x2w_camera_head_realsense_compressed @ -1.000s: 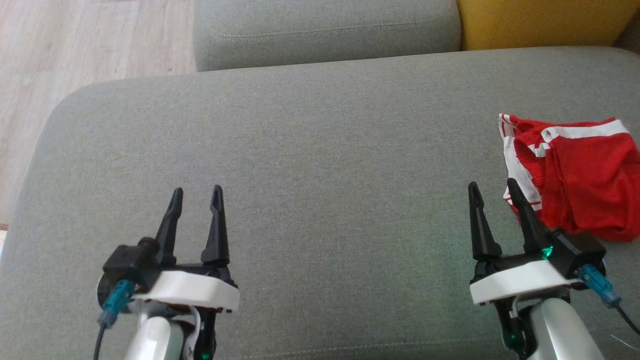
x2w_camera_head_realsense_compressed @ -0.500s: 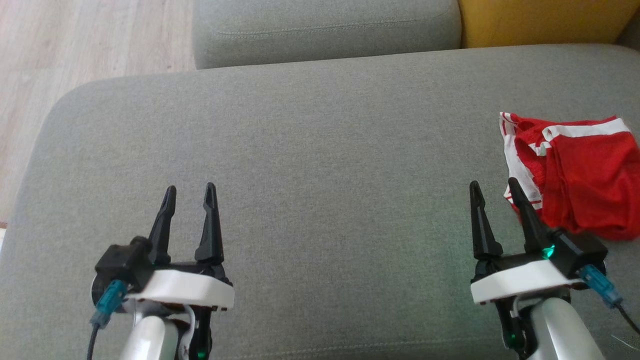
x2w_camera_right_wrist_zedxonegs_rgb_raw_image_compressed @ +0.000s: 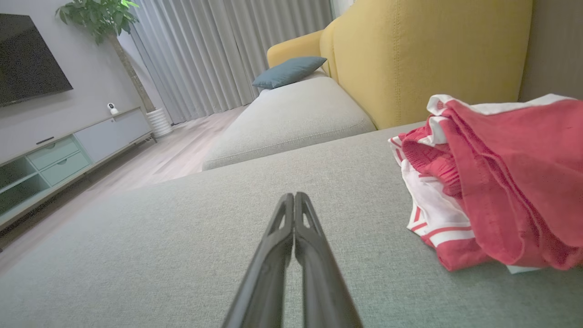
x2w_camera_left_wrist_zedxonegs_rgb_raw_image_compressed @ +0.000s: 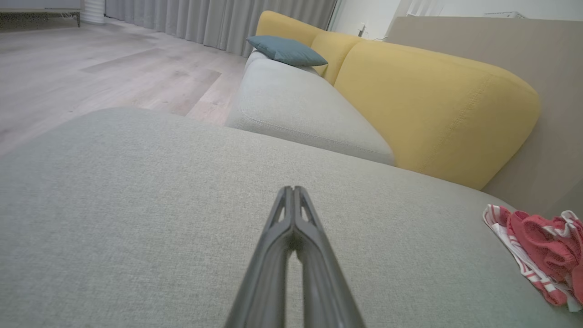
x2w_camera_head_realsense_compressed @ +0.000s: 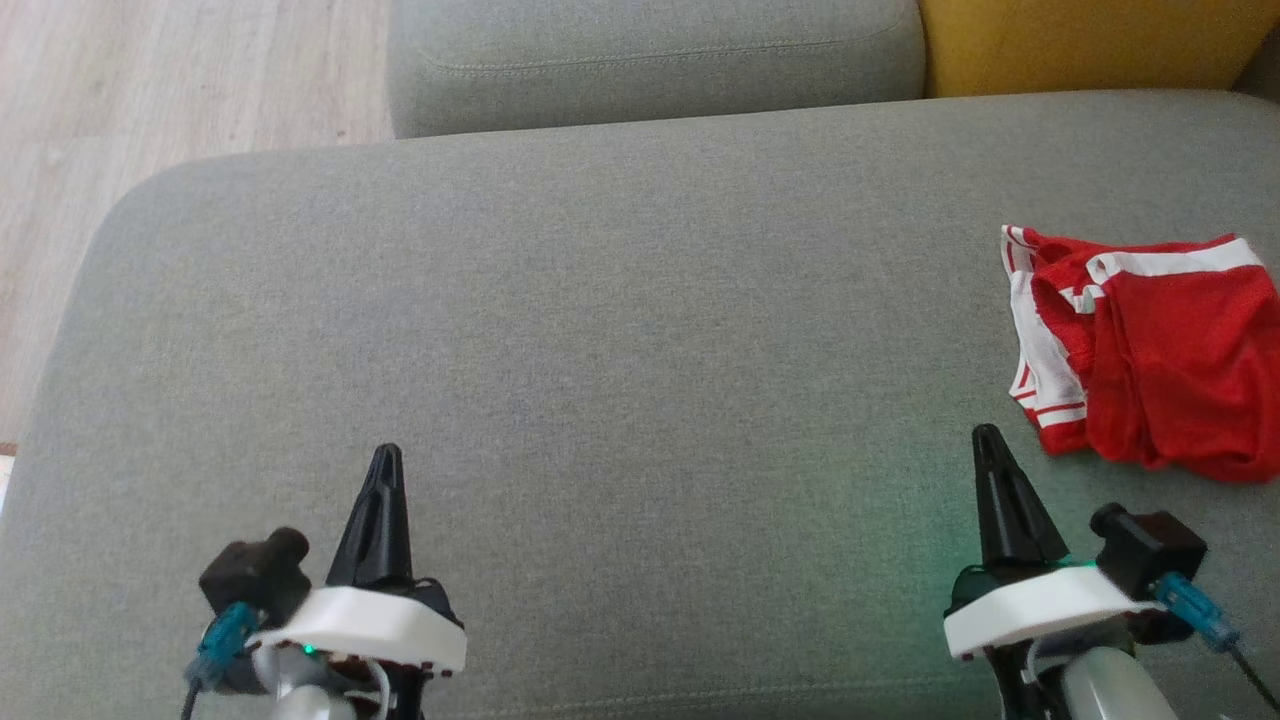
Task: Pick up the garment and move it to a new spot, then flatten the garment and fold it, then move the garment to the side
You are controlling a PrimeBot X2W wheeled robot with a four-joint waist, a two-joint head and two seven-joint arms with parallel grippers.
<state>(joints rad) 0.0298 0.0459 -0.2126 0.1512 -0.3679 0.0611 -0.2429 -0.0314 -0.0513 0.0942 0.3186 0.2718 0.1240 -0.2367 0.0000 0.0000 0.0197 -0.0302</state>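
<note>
Head view, garment [x2w_camera_head_realsense_compressed: 1160,360] on sofa [x2w_camera_head_realsense_compressed: 600,350], wood floor [x2w_camera_head_realsense_compressed: 150,90]

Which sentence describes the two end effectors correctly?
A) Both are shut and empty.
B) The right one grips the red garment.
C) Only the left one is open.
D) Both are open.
A: the left end effector and the right end effector each show fingers pressed together on nothing; the garment lies apart on the cushion.

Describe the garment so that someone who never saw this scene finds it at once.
Start at the wide grey cushion and go to its right side, near the yellow backrest. The garment lies there bunched up: the only red cloth, with white stripes.
</note>
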